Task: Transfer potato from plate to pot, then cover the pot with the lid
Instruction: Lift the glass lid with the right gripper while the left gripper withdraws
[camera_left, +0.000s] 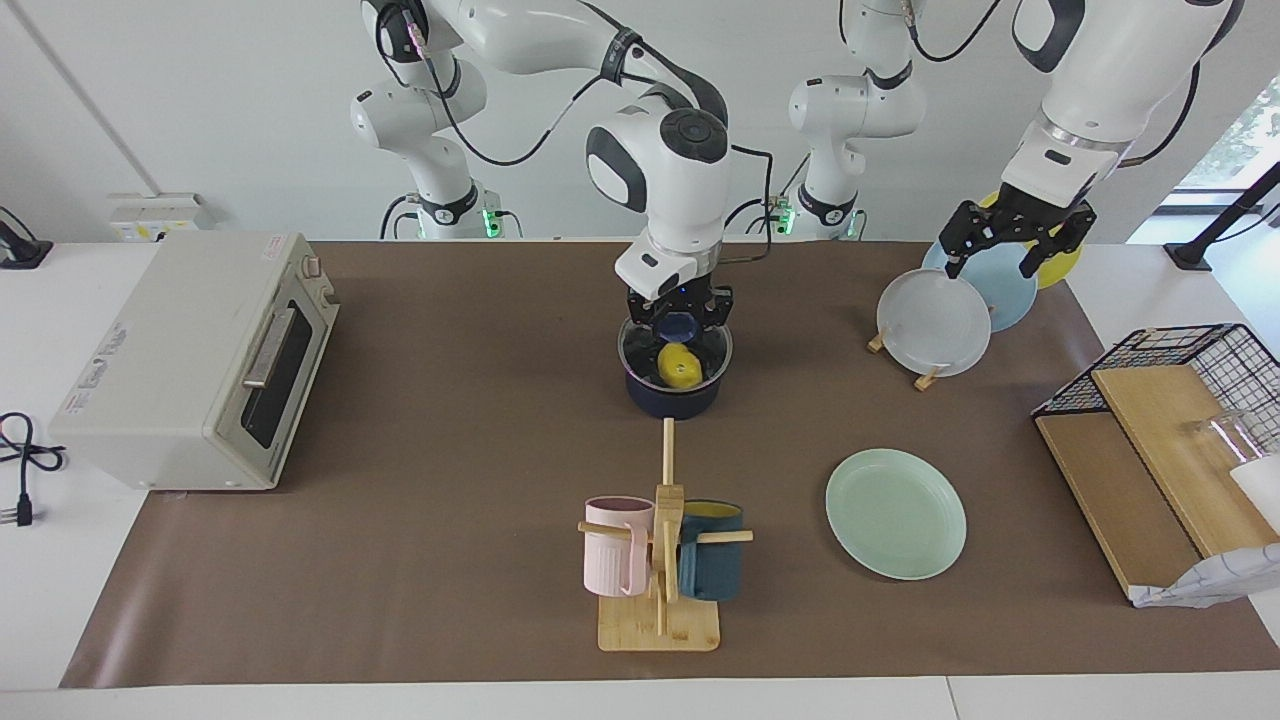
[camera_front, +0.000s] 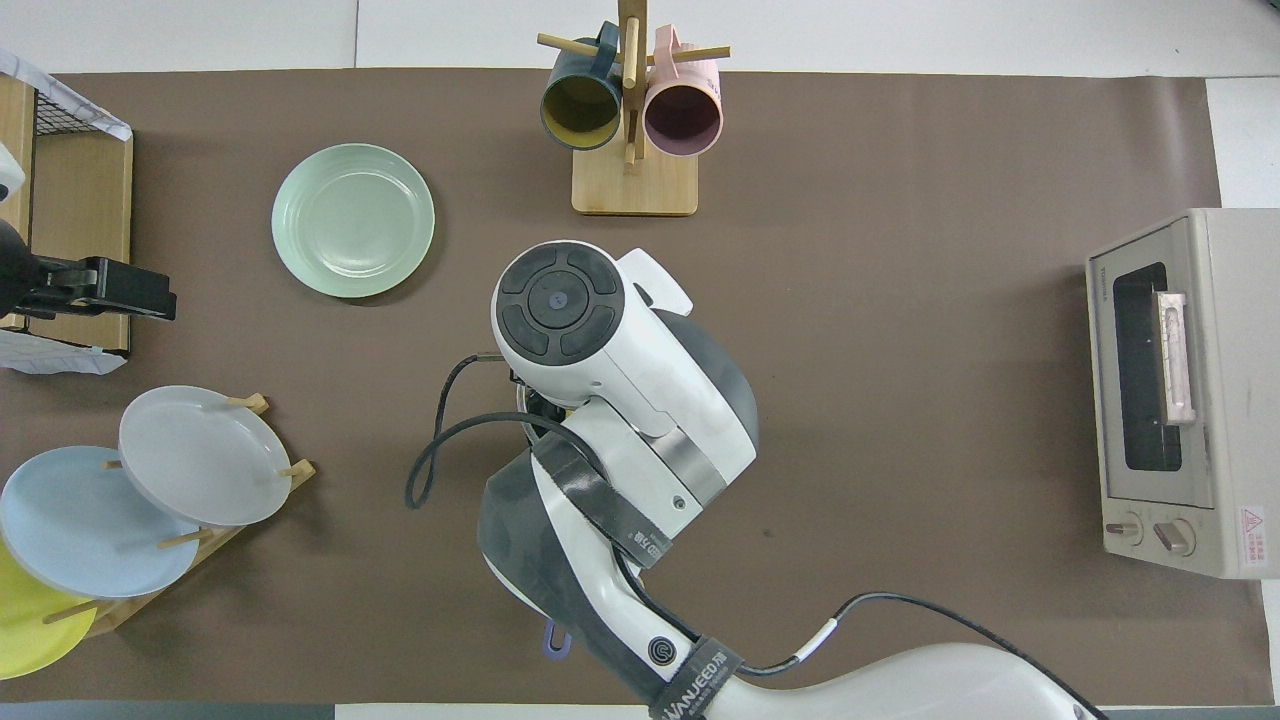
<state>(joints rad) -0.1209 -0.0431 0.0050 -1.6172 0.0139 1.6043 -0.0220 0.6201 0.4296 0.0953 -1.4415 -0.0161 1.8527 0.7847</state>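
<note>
The glass lid (camera_left: 706, 352) lies level across the mouth of the dark blue pot (camera_left: 672, 401). My right gripper (camera_left: 678, 322) is shut on its blue knob. I cannot tell whether the rim rests on the pot. The yellow potato (camera_left: 678, 367) shows through the glass, inside the pot. In the overhead view my right arm hides pot, lid and potato; only the pot handle's tip (camera_front: 553, 641) shows. The mint-green plate (camera_left: 896, 513) (camera_front: 353, 220) lies bare toward the left arm's end. My left gripper (camera_left: 1008, 243) (camera_front: 130, 298) hangs open beside the plate rack, holding nothing.
A toaster oven (camera_left: 190, 360) stands at the right arm's end. A wooden mug rack (camera_left: 660, 560) with a pink and a teal mug stands farther from the robots than the pot. A rack holds a white-grey plate (camera_left: 935, 325), a light blue and a yellow one. A wire basket (camera_left: 1190, 350) and boards sit beside it.
</note>
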